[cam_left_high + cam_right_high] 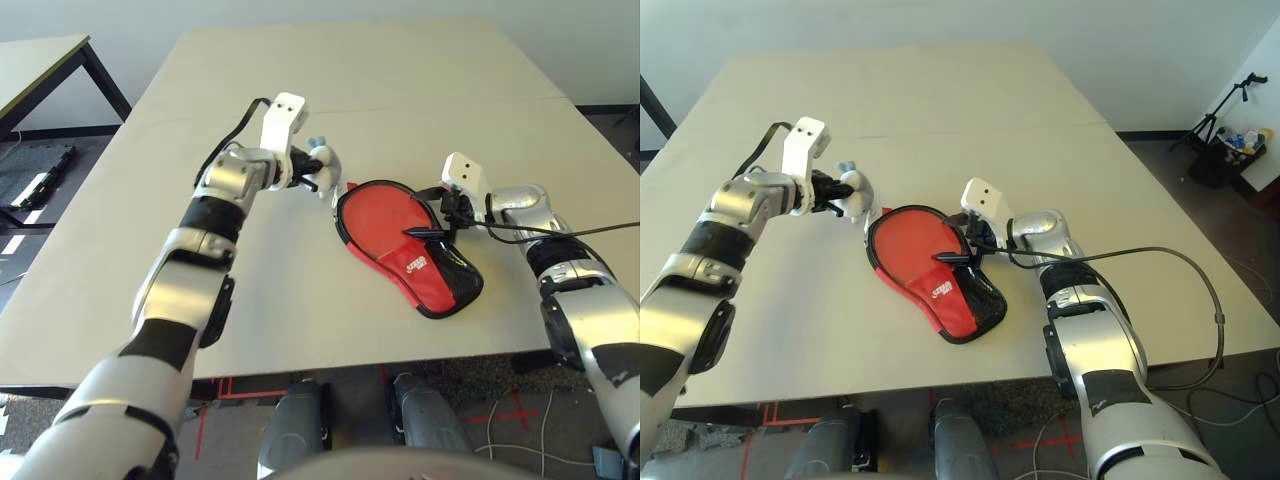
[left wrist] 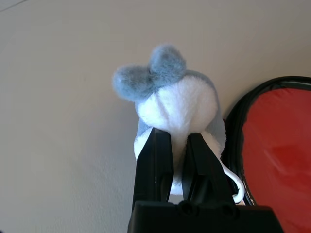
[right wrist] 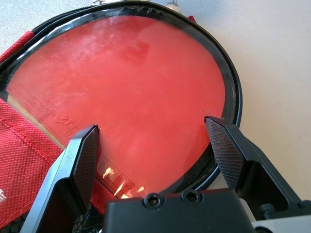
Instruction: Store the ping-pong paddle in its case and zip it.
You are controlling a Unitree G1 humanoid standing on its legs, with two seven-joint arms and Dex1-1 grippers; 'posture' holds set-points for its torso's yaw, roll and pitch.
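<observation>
Red case (image 1: 408,245) holds the paddle (image 3: 126,87). Beside it, left claw (image 2: 177,133) grips a plush toy (image 2: 182,107); right claw (image 3: 151,121) gapes over it.

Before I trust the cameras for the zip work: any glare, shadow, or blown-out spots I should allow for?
Left eye view: glossy highlights on the case's black lower part. Right wrist view: small bright glints low on the clear window over the paddle's red face, plus a pale sheen near its top. Left wrist view: soft, faint shadow on the table beside the plush toy.
</observation>
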